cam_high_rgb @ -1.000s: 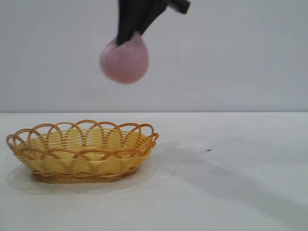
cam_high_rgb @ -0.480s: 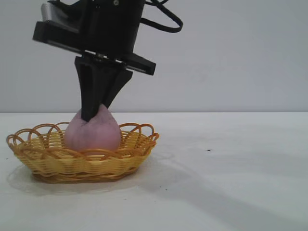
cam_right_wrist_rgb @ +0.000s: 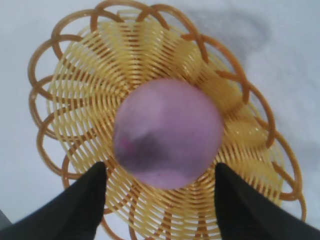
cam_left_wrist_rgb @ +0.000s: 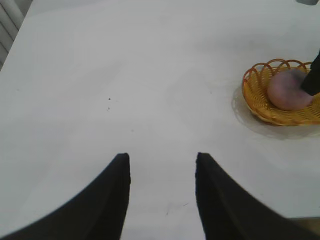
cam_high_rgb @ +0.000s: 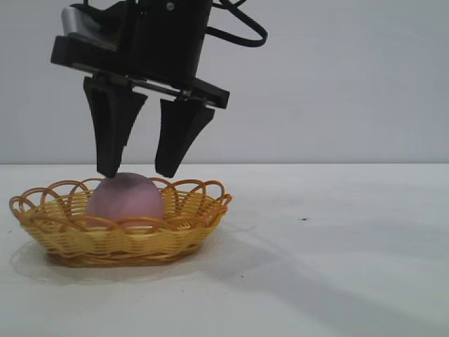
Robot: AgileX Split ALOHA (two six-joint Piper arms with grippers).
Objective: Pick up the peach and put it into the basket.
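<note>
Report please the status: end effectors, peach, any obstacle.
Right end effector open above the peach. Peach resting in the basket. Left end effector open, away over bare table. No obstacle.

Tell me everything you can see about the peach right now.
The peach is a rounded, matte, pale pink-mauve fruit with a darker smudge on one side. It sits in the middle of the wicker basket, resting on the woven bottom, its upper half rising above the looped rim. The right tool hangs open directly over it, fingertips beside its top; contact cannot be told. The left tool is far off, over bare table.
</note>
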